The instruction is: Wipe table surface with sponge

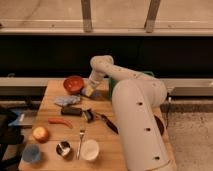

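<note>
Wooden table sits before a dark wall with a bright window band at twelve o'clock; we count one red bowl, one grey cloth, one red pepper, one fork, one knife, one white cup, one blue cup and one small metal cup; our gripper reaches down at the table's far edge, at three o'clock from the bowl, over one yellowish sponge; whether its fingers grip the sponge we cannot tell.

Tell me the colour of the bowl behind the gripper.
Red-orange bowl, clearest in the camera view, left of the gripper.
</note>
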`<action>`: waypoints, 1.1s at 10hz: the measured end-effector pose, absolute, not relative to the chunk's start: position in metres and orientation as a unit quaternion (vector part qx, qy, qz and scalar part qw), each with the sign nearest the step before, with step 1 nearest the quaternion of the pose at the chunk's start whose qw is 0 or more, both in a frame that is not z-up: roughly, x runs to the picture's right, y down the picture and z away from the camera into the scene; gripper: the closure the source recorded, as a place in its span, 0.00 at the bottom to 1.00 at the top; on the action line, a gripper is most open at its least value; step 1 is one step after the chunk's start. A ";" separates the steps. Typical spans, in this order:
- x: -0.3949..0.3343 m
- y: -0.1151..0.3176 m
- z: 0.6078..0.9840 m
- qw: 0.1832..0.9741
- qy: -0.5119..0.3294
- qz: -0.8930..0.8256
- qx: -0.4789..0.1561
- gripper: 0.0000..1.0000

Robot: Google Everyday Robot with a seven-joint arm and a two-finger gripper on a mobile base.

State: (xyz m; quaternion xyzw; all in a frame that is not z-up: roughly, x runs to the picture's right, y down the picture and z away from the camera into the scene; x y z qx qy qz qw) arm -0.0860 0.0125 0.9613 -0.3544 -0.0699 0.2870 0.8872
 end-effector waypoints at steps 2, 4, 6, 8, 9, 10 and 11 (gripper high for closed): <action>-0.091 0.027 0.945 0.890 -0.063 0.270 -0.361 1.00; -0.074 0.040 0.934 0.889 -0.043 0.264 -0.372 1.00; -0.046 0.049 0.933 0.885 -0.015 0.274 -0.376 1.00; -0.025 0.039 0.948 0.882 0.001 0.297 -0.366 1.00; -0.021 0.030 0.957 0.881 0.003 0.306 -0.360 1.00; -0.021 0.021 0.968 0.881 0.002 0.317 -0.352 1.00; -0.025 0.012 0.977 0.880 -0.002 0.324 -0.346 1.00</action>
